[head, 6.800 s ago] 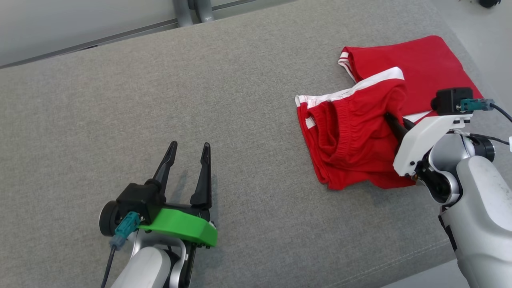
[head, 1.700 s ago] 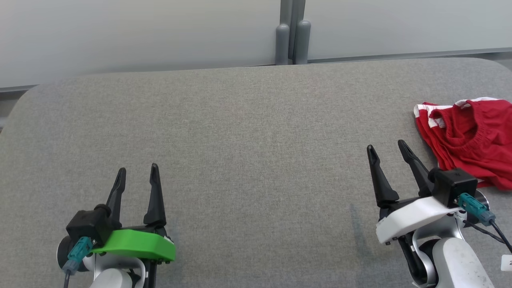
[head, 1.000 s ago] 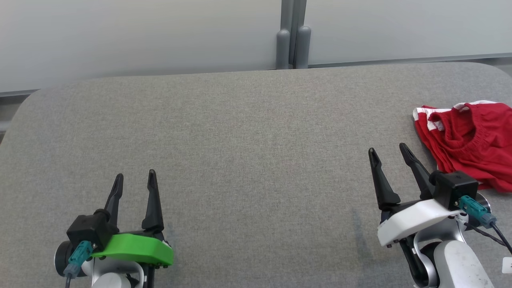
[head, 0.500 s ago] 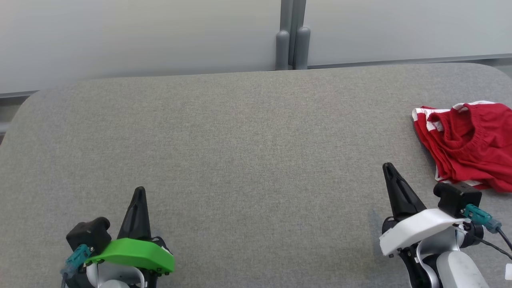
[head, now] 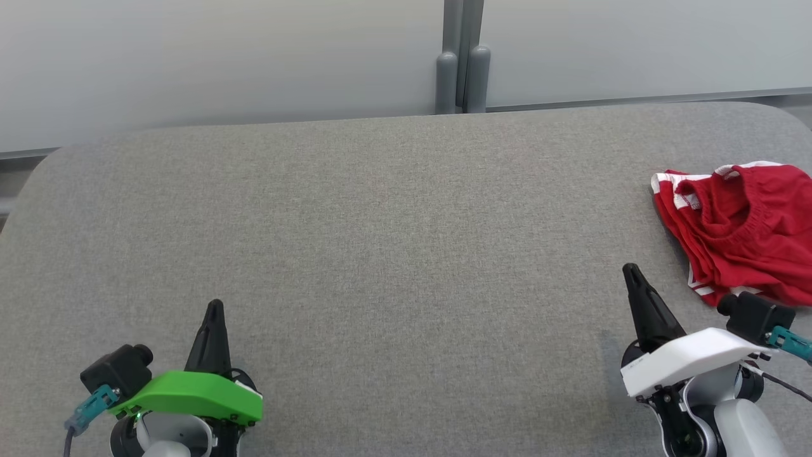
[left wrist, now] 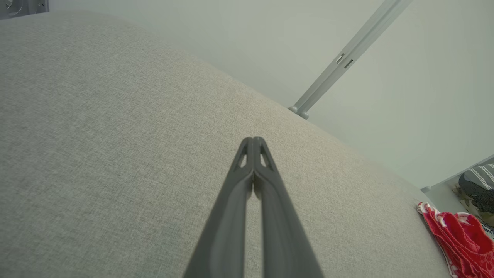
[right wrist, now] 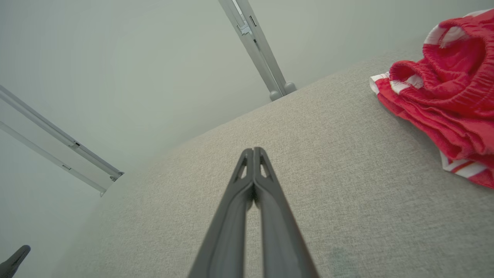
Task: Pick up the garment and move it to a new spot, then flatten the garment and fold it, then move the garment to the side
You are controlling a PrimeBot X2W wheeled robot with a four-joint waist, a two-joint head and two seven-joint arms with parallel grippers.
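The two dark fingers (left wrist: 231,216) of the left gripper (head: 214,308) are pressed together into one point with nothing between them, and the right gripper (head: 630,270) is the same, closed on empty air. Both hover low near the front edge of the grey padded top (head: 393,241), the left toward its front-left corner, the right toward the front-right. The garment (head: 742,235) — red shorts with white trim, the elastic waistband bunched on top — lies in a loose folded stack at the right edge of the padded top, just beyond and to the right of the right gripper and apart from its tips. By the look of it the move to the side is done or nearly so, and what remains is to park the arms cleanly. The right wrist's black camera block (head: 752,314) sits very close to the garment's near hem — whether it touches I cannot tell — so that arm should draw straight back and not sweep right, or it may drag the stack open. Grey posts (head: 462,76) stand behind the far edge, well out of the way.
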